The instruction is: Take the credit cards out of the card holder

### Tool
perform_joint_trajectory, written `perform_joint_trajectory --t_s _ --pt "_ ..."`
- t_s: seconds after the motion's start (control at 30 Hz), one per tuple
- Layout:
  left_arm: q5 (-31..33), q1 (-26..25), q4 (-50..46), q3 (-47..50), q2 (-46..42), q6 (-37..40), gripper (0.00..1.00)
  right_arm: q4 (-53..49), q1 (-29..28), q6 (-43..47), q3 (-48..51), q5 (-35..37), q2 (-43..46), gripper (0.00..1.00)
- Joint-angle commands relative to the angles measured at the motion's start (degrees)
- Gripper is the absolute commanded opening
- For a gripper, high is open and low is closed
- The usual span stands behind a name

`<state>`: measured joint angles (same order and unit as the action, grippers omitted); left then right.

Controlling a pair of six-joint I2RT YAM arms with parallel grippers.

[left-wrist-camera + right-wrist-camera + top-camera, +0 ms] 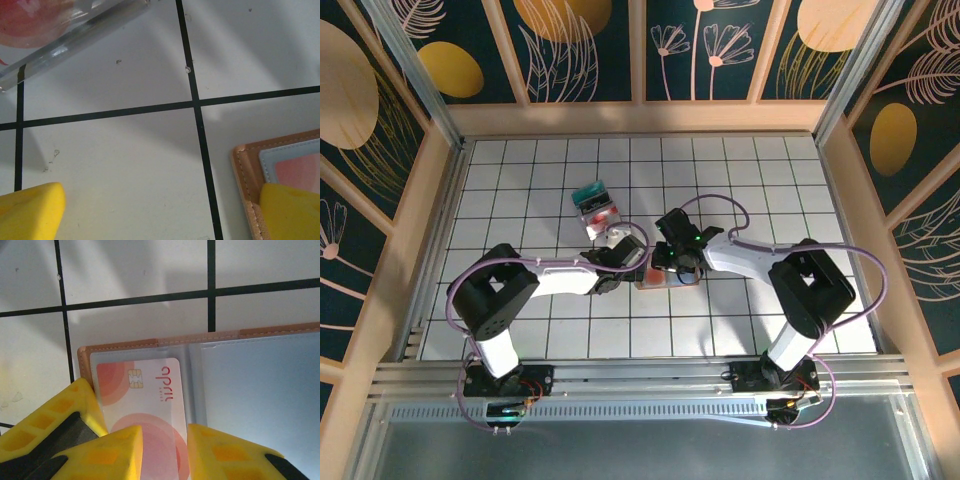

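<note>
The card holder [150,344] lies open on the table, salmon-tan outside and blue-grey inside; it is the tan patch [665,279] between the two wrists. A white and pink credit card [150,390] with a gold chip sits in its left clear pocket. My right gripper [165,456] hangs low over that pocket, open by a narrow gap, with the card's near end showing between the fingers. My left gripper [160,215] is wide open; its right finger [290,212] rests on the card holder's corner [247,170], and that finger [55,420] is beside the card.
A clear plastic item, teal at one end and red at the other, lies on the white gridded table behind the grippers. Its red near edge [35,20] sits just beyond my left gripper. Wooden walls ring the table.
</note>
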<state>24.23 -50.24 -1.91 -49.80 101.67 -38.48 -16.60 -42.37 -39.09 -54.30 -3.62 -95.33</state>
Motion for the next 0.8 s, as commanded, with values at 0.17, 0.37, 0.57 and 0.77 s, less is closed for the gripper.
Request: perform_joint_trajectory --t_s 0.17,0.37,0.57,0.77 --pt "0.2 0.4 -2.4 0.9 1.1 -1.5 0.99 0.3 -0.4 1.3 -1.0 -0.7 -2.7 0.30" --pt "0.4 0.4 -3.2 1.3 -0.1 -1.2 0.99 0.7 -0.3 1.0 0.0 -1.0 -3.9 0.29" --pt "0.9 0.4 -4.2 1.8 -2.6 -1.1 0.99 3.4 0.7 0.4 2.5 -3.2 -3.2 0.29" --pt "0.7 0.4 -5.3 1.9 -2.7 -1.0 0.99 4.3 1.0 0.3 3.5 -4.2 -2.5 0.28"
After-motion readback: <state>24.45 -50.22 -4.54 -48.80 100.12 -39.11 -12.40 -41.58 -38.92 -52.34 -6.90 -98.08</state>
